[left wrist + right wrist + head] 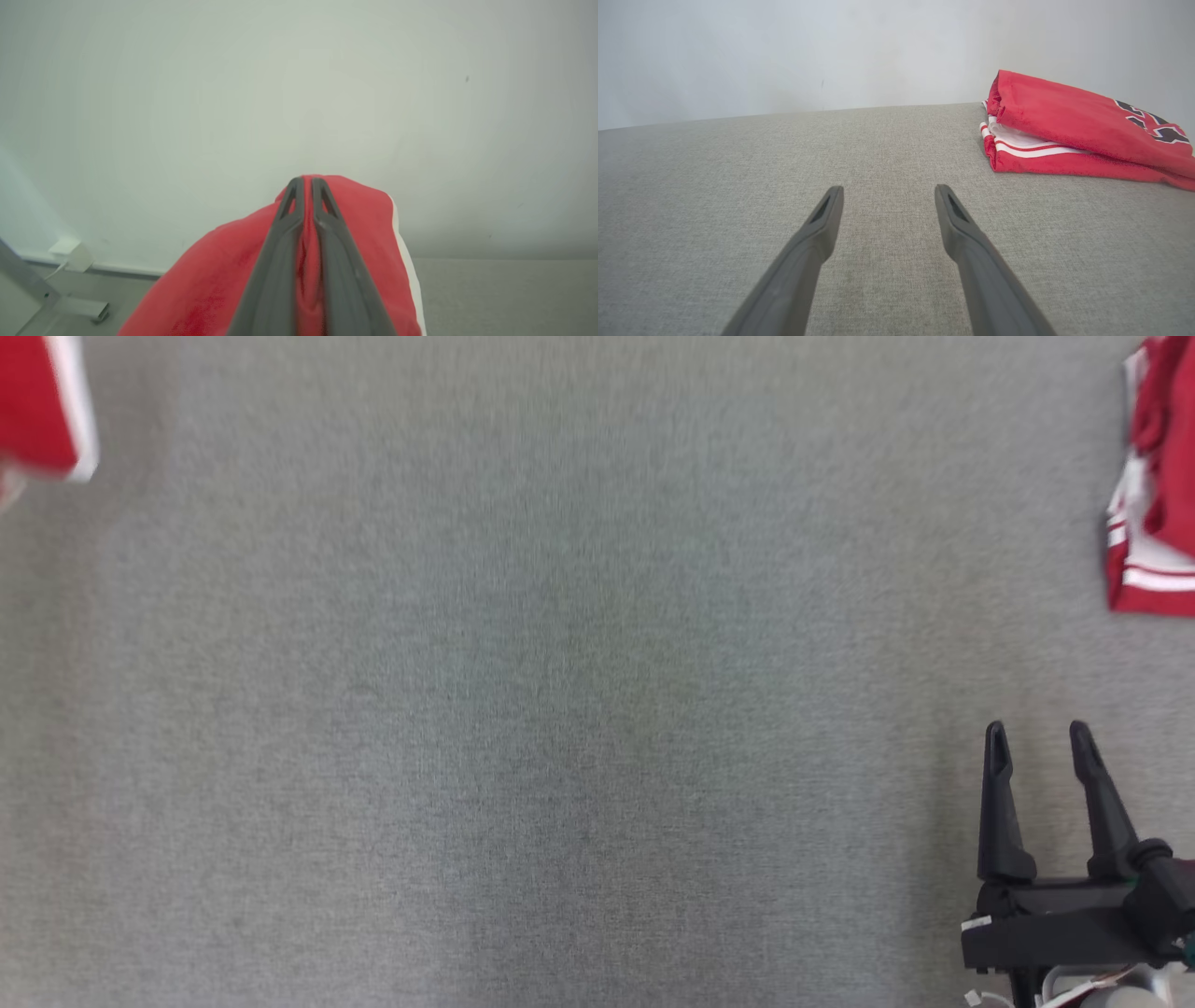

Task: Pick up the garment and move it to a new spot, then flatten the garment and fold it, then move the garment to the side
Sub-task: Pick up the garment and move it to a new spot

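The left pincer [304, 183] is clamped on the red garment [210, 275], held up at the table's [560, 709] far left, so the laying spot mid-table lies to its right, toward the wide-spread, empty right pincer [1036, 733].

No legible text, label or number. Dark, white-edged marks on the folded red garment [1083, 123] are partly hidden. They cannot be read.

Red garment [205, 280] with white edge, bunched, clamped in left gripper [305, 183].
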